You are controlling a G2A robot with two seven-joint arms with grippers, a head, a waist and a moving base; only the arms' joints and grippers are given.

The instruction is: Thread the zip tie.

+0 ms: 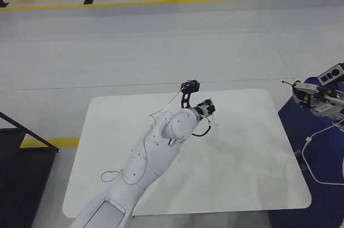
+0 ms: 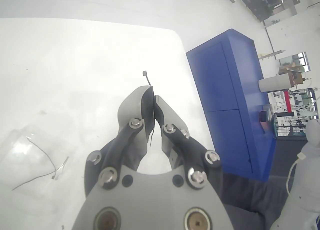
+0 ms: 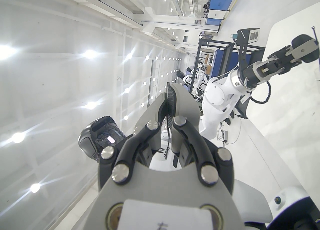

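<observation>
Left gripper (image 2: 153, 92) is clamped on the thin black zip tie (image 2: 144, 73) above the white table (image 1: 240, 171), near its far edge. The right gripper (image 3: 170, 88), over the blue cabinet (image 2: 225, 78), pinches another black strip (image 3: 170, 138). Left wrist cam catches a clear plastic bag (image 2: 17, 146) on the table.

**Both grippers clamped shut, well apart**

The white left arm (image 1: 155, 154) stretches over the white rounded table (image 1: 246, 171). Its grey-and-black left gripper (image 2: 153, 95) is above the table near its far edge, fingers pinched on a thin black zip tie (image 2: 145, 74). The grey-and-black right gripper (image 3: 170, 90) sits beyond the table's right edge and points left, closed on a thin black strip (image 3: 169, 141).
</observation>
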